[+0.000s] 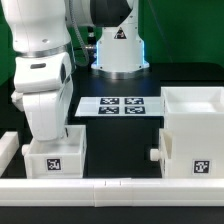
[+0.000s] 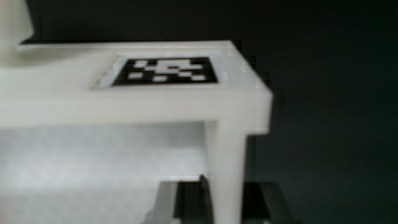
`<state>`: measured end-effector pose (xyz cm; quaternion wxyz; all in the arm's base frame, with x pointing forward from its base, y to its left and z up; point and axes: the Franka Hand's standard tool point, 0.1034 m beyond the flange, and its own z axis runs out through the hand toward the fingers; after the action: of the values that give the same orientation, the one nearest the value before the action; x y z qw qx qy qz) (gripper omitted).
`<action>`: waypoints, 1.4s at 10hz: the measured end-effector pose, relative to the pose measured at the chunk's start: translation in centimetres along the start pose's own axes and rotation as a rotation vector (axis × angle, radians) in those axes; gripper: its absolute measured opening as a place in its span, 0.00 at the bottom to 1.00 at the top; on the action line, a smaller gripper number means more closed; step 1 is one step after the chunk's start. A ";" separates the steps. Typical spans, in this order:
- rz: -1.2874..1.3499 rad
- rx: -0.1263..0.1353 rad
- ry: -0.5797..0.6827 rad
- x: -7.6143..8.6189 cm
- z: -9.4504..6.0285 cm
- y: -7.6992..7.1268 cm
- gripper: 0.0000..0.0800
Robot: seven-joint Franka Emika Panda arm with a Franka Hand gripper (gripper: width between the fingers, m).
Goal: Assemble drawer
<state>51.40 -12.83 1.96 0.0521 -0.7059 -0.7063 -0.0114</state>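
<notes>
A small white drawer tray [image 1: 55, 155] with a black-and-white tag on its front stands at the exterior view's lower left. My gripper [image 1: 47, 128] reaches down into it from above, and its fingertips are hidden there. In the wrist view my gripper [image 2: 221, 200] has one dark finger on each side of the tray's thin white wall [image 2: 228, 140], shut on it. The tag [image 2: 167, 70] lies on the tray's flat face beyond. A larger white open-topped drawer box [image 1: 192, 125] with a tag and a small knob [image 1: 155, 155] stands at the exterior view's right.
A long low white rail [image 1: 110, 190] runs along the front edge. The marker board [image 1: 120, 105] lies on the black table between the two boxes, further back. The robot's white base [image 1: 118, 45] stands behind it.
</notes>
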 end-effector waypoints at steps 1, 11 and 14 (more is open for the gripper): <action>0.003 -0.001 0.001 0.1 0.0 0.0 0.05; 0.019 -0.054 0.008 5.6 -3.5 0.8 0.05; 0.013 -0.082 0.014 7.8 -5.0 1.8 0.05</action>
<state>53.49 -5.46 7.52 0.0283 -0.7119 -0.7002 -0.0450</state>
